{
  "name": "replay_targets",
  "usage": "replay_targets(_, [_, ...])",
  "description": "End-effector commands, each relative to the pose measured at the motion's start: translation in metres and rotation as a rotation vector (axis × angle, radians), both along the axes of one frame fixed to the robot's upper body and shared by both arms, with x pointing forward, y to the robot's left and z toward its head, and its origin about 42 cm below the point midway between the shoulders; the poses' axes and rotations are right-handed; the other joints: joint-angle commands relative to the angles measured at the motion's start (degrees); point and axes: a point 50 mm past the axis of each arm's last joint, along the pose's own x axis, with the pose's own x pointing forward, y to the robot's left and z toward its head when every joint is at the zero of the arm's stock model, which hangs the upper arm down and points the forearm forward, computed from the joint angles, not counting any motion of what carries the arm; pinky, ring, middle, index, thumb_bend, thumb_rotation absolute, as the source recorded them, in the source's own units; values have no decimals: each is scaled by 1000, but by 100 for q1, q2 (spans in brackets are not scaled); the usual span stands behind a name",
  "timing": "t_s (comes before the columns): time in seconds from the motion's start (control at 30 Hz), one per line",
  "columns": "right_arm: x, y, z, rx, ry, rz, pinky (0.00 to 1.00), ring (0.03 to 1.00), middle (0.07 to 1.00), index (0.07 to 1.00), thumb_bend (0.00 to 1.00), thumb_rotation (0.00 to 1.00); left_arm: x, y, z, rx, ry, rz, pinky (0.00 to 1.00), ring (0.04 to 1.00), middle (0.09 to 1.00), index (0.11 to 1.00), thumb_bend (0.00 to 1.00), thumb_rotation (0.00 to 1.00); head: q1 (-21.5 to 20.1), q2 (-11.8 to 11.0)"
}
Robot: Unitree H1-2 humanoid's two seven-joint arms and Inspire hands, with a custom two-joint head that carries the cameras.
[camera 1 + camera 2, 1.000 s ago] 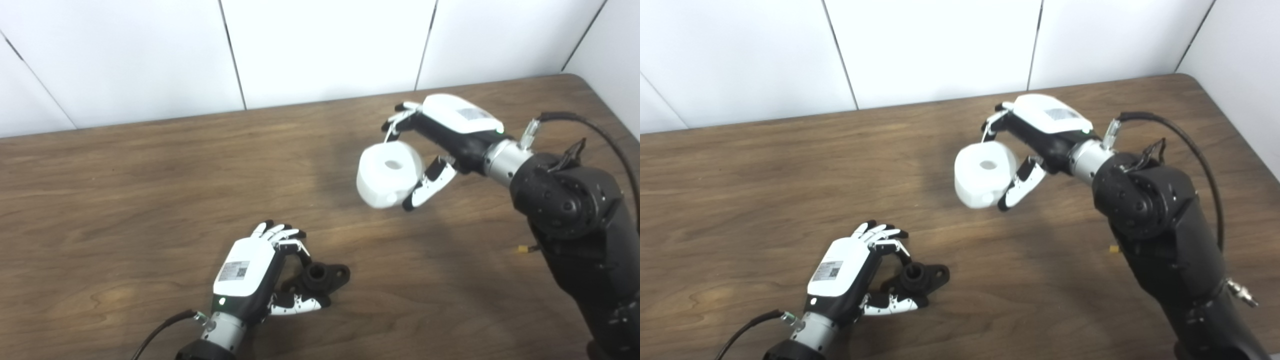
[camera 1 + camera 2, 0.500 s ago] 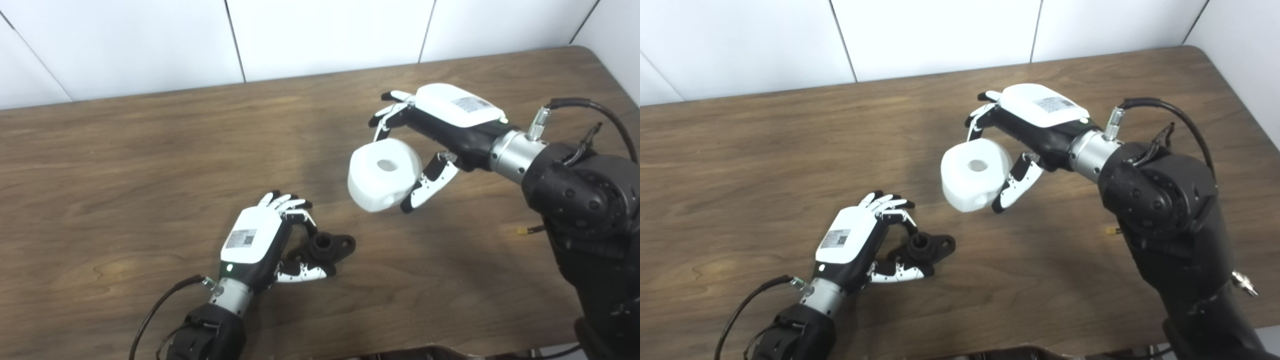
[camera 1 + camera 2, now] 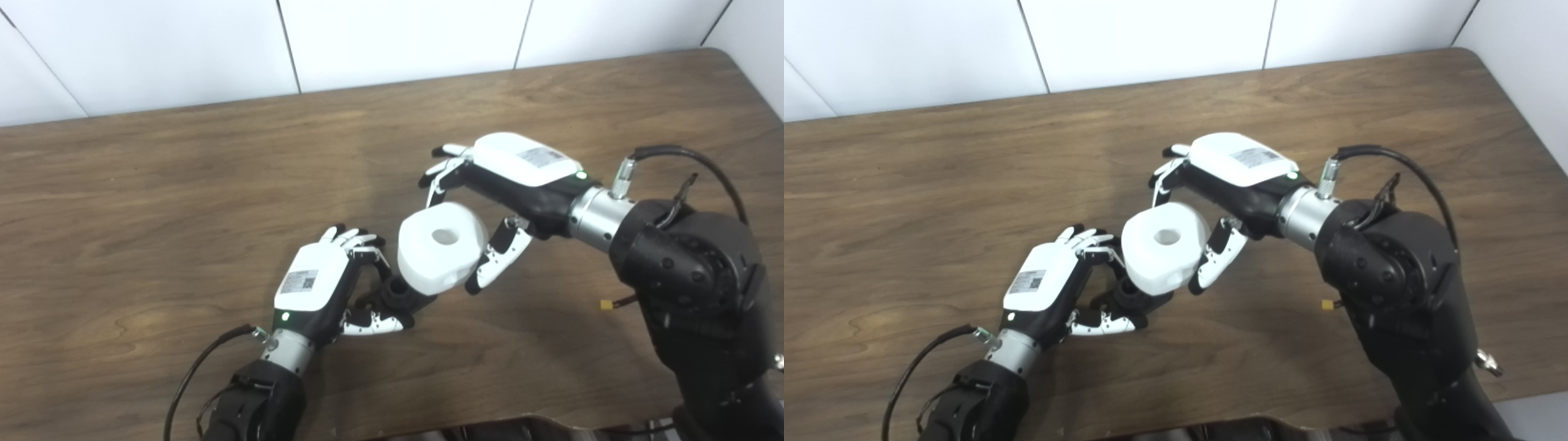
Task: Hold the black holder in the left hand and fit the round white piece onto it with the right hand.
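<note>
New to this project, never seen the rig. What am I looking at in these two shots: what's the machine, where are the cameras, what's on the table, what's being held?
It is a humanoid robot with two arms ending in fingered hands, at a brown wooden table. Both pictures come from two cameras side by side on its head, looking down at the same scene. The left hand has its fingers around a small black plastic holder low on the table. The right hand grips a round white piece with a centre hole and holds it right above the holder, partly covering it. Whether the two parts touch cannot be told. Nothing else lies on the table.
</note>
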Motion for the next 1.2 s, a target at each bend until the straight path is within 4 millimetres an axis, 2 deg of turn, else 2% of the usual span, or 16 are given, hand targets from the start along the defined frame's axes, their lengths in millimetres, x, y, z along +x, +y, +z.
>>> replay_targets(0.0, [-2,3,8,5,-66,7,941,959,824,484,522,148,1,-2,1,26,1,-5,971,886,820,490,516,59,3,7])
replay_targets(0.63, [3,16,-8,5,-58,30,915,955,816,484,521,146,1,-5,4,29,-6,-5,972,886,819,490,516,60,44,31])
replay_targets(0.97, [6,18,-7,24,-61,21,927,965,821,485,520,146,1,-6,5,31,-8,-6,968,880,814,490,516,60,69,21])
replay_targets(1.17, [6,17,1,41,-73,3,932,967,821,485,521,146,2,-5,2,38,-7,-8,960,879,815,490,517,60,28,0])
